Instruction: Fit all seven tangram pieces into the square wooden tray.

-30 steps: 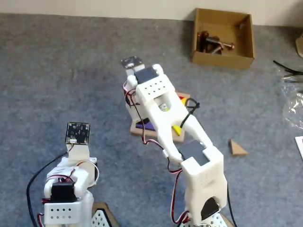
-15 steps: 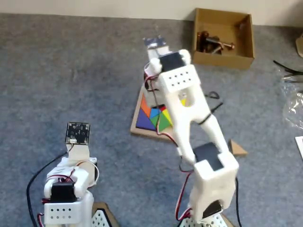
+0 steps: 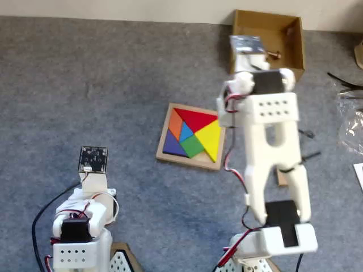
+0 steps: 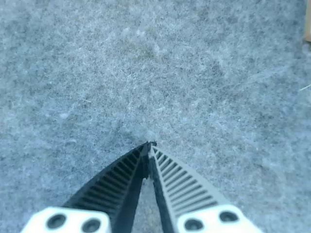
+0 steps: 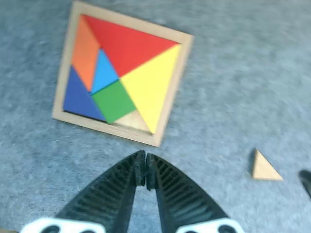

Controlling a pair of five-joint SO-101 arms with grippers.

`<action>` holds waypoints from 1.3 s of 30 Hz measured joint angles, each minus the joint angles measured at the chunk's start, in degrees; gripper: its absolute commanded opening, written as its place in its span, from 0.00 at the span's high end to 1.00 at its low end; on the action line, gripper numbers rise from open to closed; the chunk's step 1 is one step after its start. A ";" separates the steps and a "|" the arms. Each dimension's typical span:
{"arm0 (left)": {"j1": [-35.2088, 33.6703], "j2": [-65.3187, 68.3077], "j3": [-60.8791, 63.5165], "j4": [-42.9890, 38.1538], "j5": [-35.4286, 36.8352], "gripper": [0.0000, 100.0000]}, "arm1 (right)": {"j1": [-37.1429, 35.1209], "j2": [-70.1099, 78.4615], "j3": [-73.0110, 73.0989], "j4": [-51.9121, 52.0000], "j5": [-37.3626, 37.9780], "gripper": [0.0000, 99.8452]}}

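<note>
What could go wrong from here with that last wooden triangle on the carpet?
The small wooden triangle lies flat on the grey carpet, so the right gripper, jaws shut now, might slip off it. The one triangular gap left in the square wooden tray is snug; a turned piece could jam or shove the tray.
</note>
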 measured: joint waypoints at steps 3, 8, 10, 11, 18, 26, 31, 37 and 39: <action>0.00 0.00 0.00 0.00 0.00 0.99 | 2.81 -3.25 3.34 0.00 0.88 0.99; 0.00 0.00 0.00 0.00 0.00 0.99 | 7.74 -6.77 10.81 0.00 12.48 0.99; 0.00 0.00 0.00 0.00 0.00 0.99 | 9.76 -7.65 13.01 0.00 18.20 0.99; 0.00 0.00 0.00 0.00 0.00 0.99 | 10.90 -8.09 13.80 0.00 20.75 0.99; 0.00 0.00 0.00 0.00 0.00 0.99 | 22.59 -9.49 19.78 0.00 34.55 0.99; 0.00 0.00 0.00 0.00 0.00 0.99 | 31.03 -9.58 31.38 -6.24 47.47 0.99; 0.00 0.00 0.00 0.00 0.00 0.99 | 34.37 -9.58 39.47 -13.36 53.45 0.99; 0.00 0.00 0.00 0.00 0.00 0.99 | 40.00 -9.58 41.58 -20.48 55.30 0.99; 0.00 0.00 0.00 0.00 0.00 0.99 | 42.02 -9.58 41.58 -23.56 55.30 0.99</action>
